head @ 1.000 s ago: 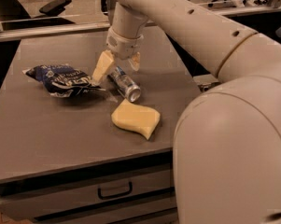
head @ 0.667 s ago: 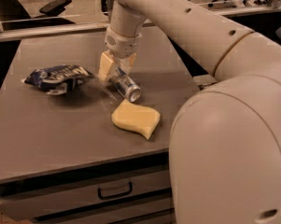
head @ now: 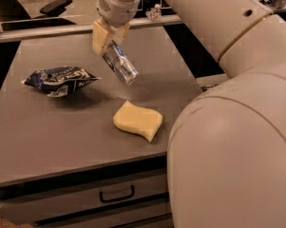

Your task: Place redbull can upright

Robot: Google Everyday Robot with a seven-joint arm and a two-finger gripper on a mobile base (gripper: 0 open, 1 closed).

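The redbull can (head: 121, 64), slim and silver-blue with a shiny end, hangs tilted above the grey table (head: 47, 127), its lower end pointing down to the right. My gripper (head: 107, 38) is shut on the can's upper end, its cream fingers (head: 99, 36) on either side. The can is off the table surface, above the area between the snack bag and the sponge.
A dark blue snack bag (head: 59, 79) lies on the table's left. A yellow sponge (head: 138, 120) lies near the front right. My large white arm (head: 237, 127) fills the right side. A drawer with a handle (head: 117, 194) sits below the tabletop.
The gripper has risen with the can, lifting it from the table. The can now hangs tilted in the air. The bag and the sponge stay in place.
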